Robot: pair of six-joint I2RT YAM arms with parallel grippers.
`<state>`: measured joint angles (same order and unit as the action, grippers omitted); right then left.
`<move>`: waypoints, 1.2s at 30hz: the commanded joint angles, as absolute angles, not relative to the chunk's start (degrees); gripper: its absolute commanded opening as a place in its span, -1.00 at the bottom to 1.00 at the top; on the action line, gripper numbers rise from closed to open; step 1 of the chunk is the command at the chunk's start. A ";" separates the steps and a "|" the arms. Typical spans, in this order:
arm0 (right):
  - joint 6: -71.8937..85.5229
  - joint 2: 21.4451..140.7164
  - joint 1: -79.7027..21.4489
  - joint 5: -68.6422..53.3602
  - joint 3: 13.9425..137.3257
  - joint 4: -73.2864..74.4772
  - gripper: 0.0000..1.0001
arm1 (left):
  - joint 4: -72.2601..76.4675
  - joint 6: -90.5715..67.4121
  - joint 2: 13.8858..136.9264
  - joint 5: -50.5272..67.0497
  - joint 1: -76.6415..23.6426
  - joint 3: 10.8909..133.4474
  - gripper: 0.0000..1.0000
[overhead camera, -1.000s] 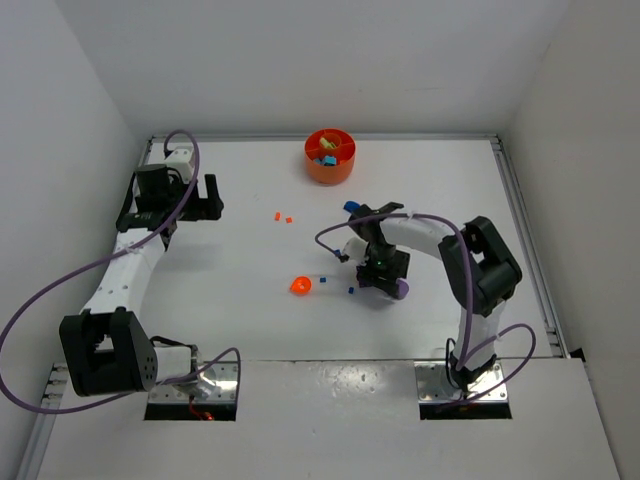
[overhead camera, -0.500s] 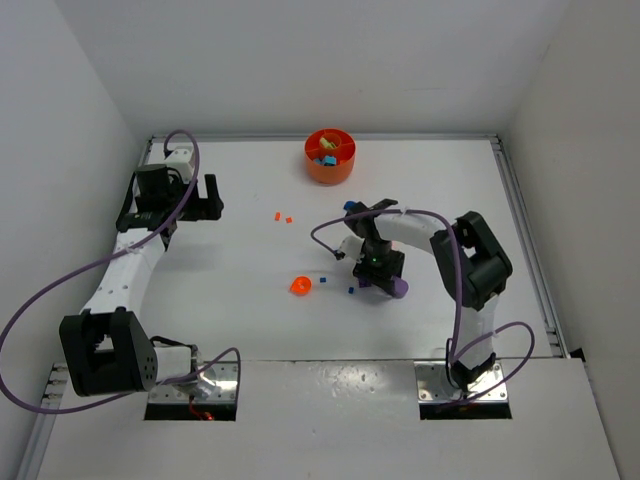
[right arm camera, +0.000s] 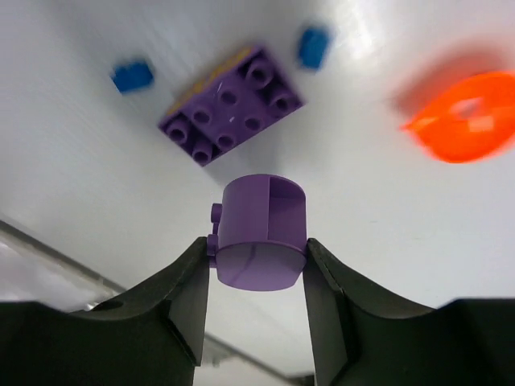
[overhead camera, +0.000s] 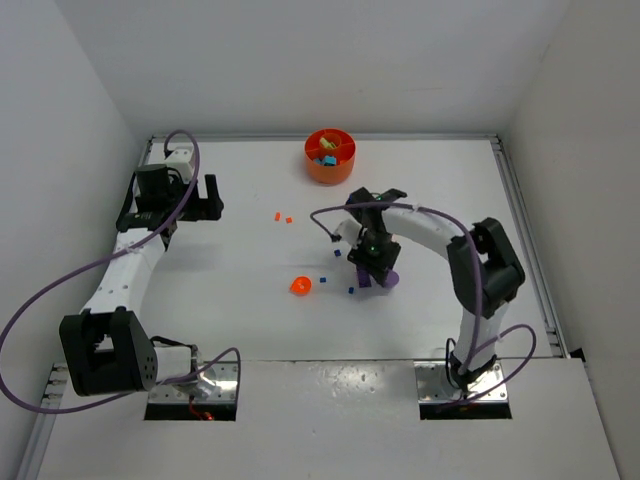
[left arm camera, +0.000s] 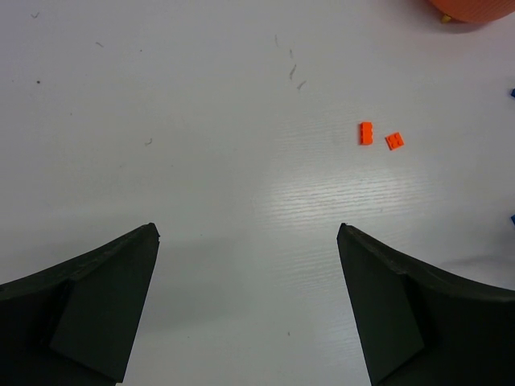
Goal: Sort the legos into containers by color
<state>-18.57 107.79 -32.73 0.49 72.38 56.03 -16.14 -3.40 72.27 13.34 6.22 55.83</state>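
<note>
Purple drum-shaped lego [right arm camera: 261, 233] sits pinched between the jaws of the right gripper [right arm camera: 257, 256], which press on its curved sides. It is well to the near side of the orange dish [overhead camera: 330, 172] and slightly to the dish's right. Close by lies a flat purple studded plate [right arm camera: 232, 103], with two tiny blue bits [right arm camera: 133, 75] flanking it and an orange rounded piece [right arm camera: 465, 117] off to one side, all of them just as far short of the dish.

The drum has left the worktop [overhead camera: 250, 180]. To do this step well, I'd say the grip should be firm and centred, since a round piece can squirt out sideways. Then keep it clear of the plate, carry it to the dish, and drop it into an empty compartment rather than onto a divider.

The left gripper [left arm camera: 248, 235] hangs with its jaws spread wide and empty, far to the dish's left. Two small orange bricks [left arm camera: 367, 133] lie between it and the dish.
</note>
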 commanded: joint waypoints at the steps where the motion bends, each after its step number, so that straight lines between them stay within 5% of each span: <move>1: -12.93 96.44 -31.29 -3.43 79.10 51.00 -1.00 | -14.06 -2.81 70.49 13.97 7.03 55.46 0.99; 10: -1.60 82.79 -28.83 2.98 66.80 10.84 -1.00 | -14.06 -3.42 69.35 14.50 7.03 58.27 0.99; 20: 11.77 101.68 -21.62 -5.50 77.77 -3.23 -1.00 | -9.94 -6.94 69.87 17.22 7.03 56.96 0.99; 36: 5.45 118.47 -12.30 -33.30 87.53 -17.57 -1.00 | -8.09 -5.80 74.09 21.80 7.56 56.86 0.99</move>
